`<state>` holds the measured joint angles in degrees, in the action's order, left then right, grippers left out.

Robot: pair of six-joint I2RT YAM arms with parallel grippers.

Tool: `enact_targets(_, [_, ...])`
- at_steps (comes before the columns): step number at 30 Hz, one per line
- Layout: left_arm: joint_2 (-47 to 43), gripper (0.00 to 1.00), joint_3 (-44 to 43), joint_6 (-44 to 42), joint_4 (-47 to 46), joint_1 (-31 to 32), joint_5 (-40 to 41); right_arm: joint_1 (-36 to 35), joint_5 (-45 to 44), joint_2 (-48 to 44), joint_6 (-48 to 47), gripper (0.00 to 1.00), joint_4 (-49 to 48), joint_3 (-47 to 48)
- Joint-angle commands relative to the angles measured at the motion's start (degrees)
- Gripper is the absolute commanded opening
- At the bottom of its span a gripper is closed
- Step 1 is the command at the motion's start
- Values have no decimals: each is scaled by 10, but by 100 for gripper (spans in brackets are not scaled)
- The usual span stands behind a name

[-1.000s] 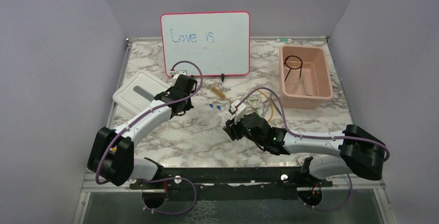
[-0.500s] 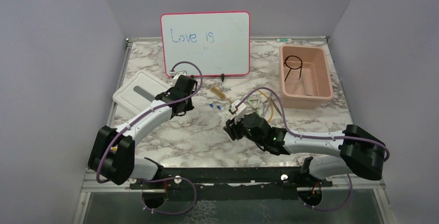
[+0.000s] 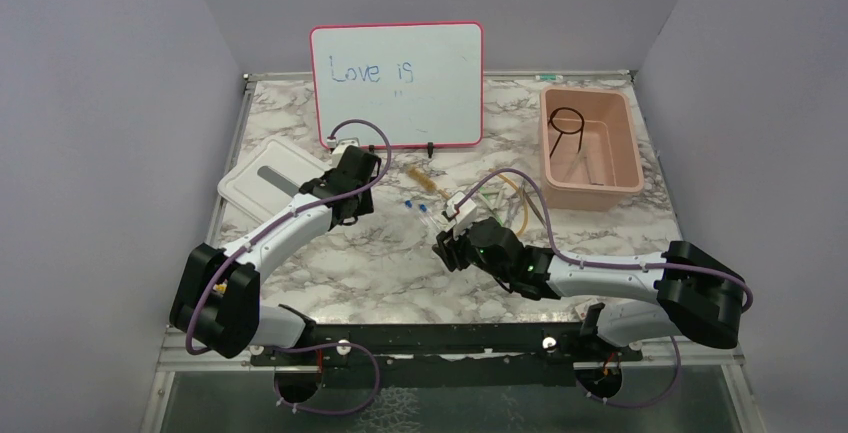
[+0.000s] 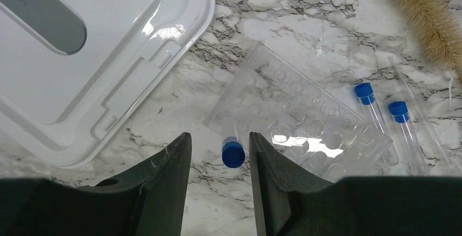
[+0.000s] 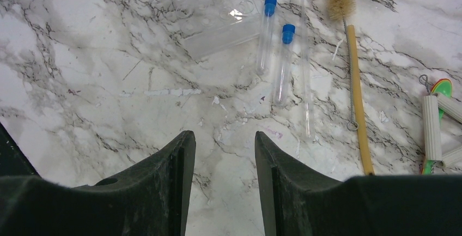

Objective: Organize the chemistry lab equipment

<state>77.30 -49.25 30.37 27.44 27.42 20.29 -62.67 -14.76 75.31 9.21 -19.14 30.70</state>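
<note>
In the left wrist view a blue-capped clear tube [image 4: 233,154] stands at the near corner of a clear well rack [image 4: 305,121]. My left gripper [image 4: 219,135] is open, with a jaw on each side of the cap and a gap on both sides. It sits by the white lid in the top view [image 3: 352,203]. Two more blue-capped tubes [image 5: 265,34] [image 5: 283,56] lie on the marble ahead of my right gripper [image 5: 224,133], which is open and empty [image 3: 445,251]. The black wire ring [image 3: 568,119] lies in the pink bin [image 3: 625,168].
A white lid [image 4: 65,56] lies left of the rack. A bristle brush with a wire handle [image 5: 357,78], a thin glass rod [image 5: 307,78] and white-handled tools [image 5: 433,127] lie right of the tubes. The red-framed whiteboard [image 3: 396,83] stands at the back.
</note>
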Motion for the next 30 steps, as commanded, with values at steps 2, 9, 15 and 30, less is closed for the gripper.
enact_targets(2, [-15,46,-19,-3,16,-3,37,-3,-18,-14,7,48,9,13])
enact_targets(9, [-16,46,-19,-4,19,-5,45,-3,-17,-15,7,48,9,13])
enact_targets(15, [-19,47,-25,-6,20,-5,40,-3,-17,-15,7,48,10,14])
enact_targets(30, [-118,56,-51,-28,-12,-5,-60,15,-143,48,125,47,143,100])
